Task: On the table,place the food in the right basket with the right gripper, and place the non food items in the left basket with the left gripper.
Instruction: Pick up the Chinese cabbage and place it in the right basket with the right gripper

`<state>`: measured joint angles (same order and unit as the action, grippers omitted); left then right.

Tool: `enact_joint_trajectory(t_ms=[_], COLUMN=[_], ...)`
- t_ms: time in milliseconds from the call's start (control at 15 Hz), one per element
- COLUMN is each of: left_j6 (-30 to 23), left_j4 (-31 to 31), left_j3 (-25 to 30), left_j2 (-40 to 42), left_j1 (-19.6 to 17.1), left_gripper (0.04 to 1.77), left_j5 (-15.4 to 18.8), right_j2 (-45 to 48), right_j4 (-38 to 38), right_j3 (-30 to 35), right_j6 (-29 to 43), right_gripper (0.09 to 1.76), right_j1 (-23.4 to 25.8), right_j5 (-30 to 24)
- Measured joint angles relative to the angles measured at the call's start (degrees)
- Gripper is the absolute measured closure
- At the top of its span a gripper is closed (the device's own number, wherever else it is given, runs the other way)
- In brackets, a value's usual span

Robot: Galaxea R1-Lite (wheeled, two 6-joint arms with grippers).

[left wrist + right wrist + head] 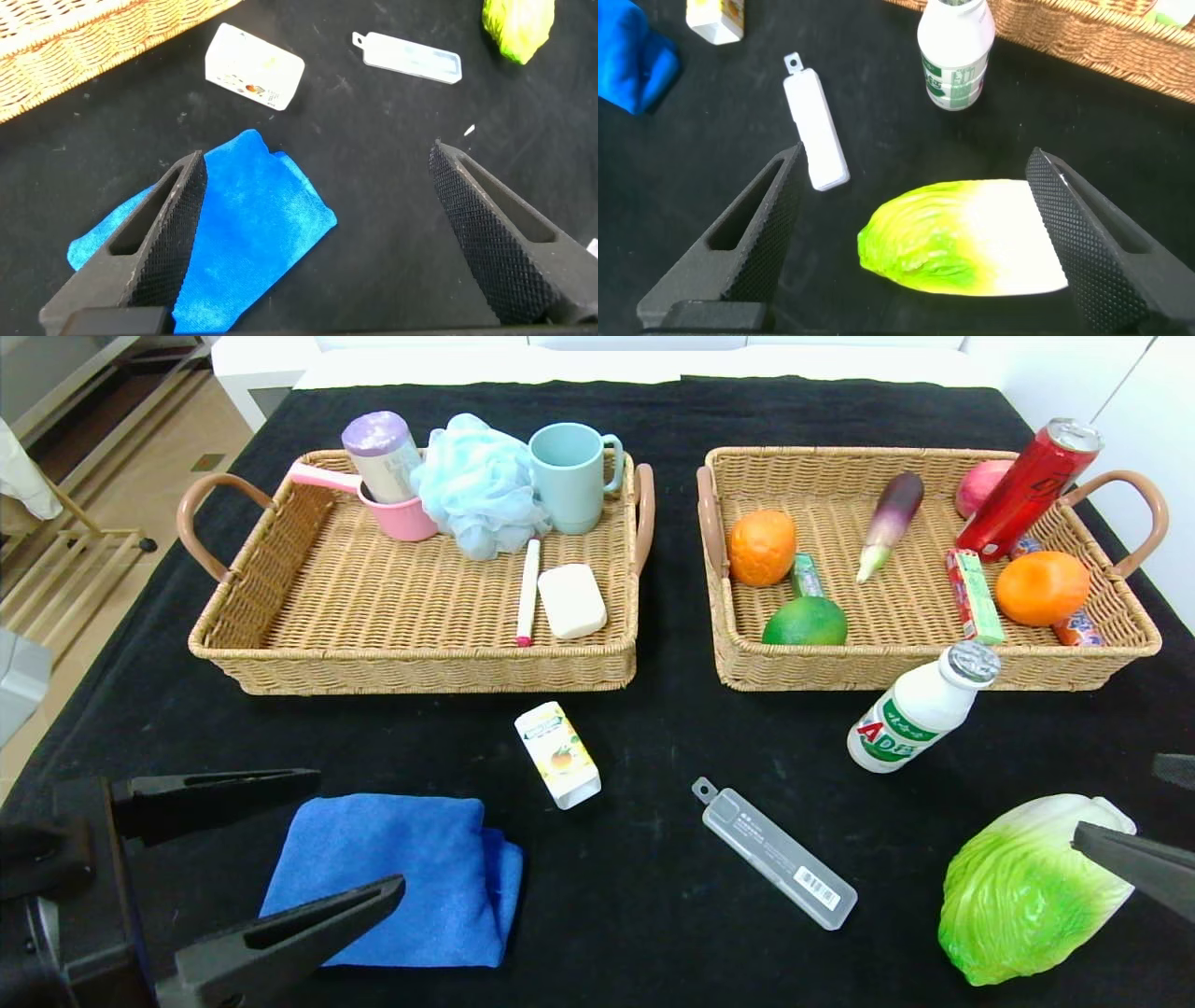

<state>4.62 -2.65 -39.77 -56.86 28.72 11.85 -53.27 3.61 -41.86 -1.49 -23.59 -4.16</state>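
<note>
1. Black cloth covers the table (pixel 653 747) in front of you, and two wicker trays sit side by side on its far half.
2. Your left gripper (pixel 308 845) hangs at the near left with its fingers spread wide, holding nothing; in the left wrist view (pixel 318 233) one finger overlaps the blue towel (pixel 243 224) and the other stands over bare cloth.
3. You will find the blue towel (pixel 401 877) folded flat on the near left of the table, just beside that gripper.
4. Your right gripper (pixel 915 233) is at the near right with its jaws spread, empty; the cabbage (pixel 971 238) lies between its fingers without touching either, as far as you can see.
5. In the head view the cabbage (pixel 1022 887) lies on its side at the near right corner.
6. The white bottle (pixel 920 709) leans just in front of the right basket (pixel 934 667), near its front wall.
7. The small carton (pixel 557 753) lies on the cloth near the middle, in front of the left basket (pixel 420 667).
8. The clear plastic case (pixel 775 854) lies slantwise between the carton and the cabbage, apart from both.
9. Your left basket already holds cups, a pale blue bath puff, a pen and a white soap bar.
10. Your right basket holds oranges, a green fruit, an eggplant, a red can and small packets.
</note>
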Motion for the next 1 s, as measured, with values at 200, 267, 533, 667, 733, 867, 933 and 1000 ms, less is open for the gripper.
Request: enact_joint_trajectory(t_ms=[200,267,533,667,733,867,933,1000], left_j6=[0.0,0.1,0.3,0.3,0.3,0.3,0.3,0.3], left_j4=[0.0,0.0,0.1,0.1,0.1,0.2,0.2,0.2], left_j3=[0.0,0.0,0.0,0.0,0.0,0.2,0.2,0.2], left_j2=[0.0,0.0,0.8,1.2,1.3,1.4,1.4,1.5], left_j1=[-0.1,-0.2,-0.3,-0.3,-0.3,-0.3,-0.3,-0.3], left_gripper=[0.09,0.09,0.09,0.09,0.09,0.09,0.09,0.09], left_j5=[0.0,0.0,-0.1,-0.1,-0.2,-0.2,-0.2,-0.2], right_j2=[-1.7,-2.3,-5.1,-6.5,-7.3,-8.8,-9.7,-10.7], right_j4=[1.7,4.2,17.9,24.1,26.7,31.3,34.2,36.5], right_j3=[-1.7,-3.2,-11.2,-14.6,-16.2,-19.3,-21.1,-23.0], right_j6=[1.1,2.3,14.6,20.8,24.2,30.0,32.5,35.6], right_gripper=[0.14,0.14,0.14,0.14,0.14,0.14,0.14,0.14], right_j1=[0.4,0.6,1.2,1.3,1.2,1.2,1.1,1.1], right_j5=[2.9,4.5,10.2,12.7,14.3,16.0,16.3,16.4])
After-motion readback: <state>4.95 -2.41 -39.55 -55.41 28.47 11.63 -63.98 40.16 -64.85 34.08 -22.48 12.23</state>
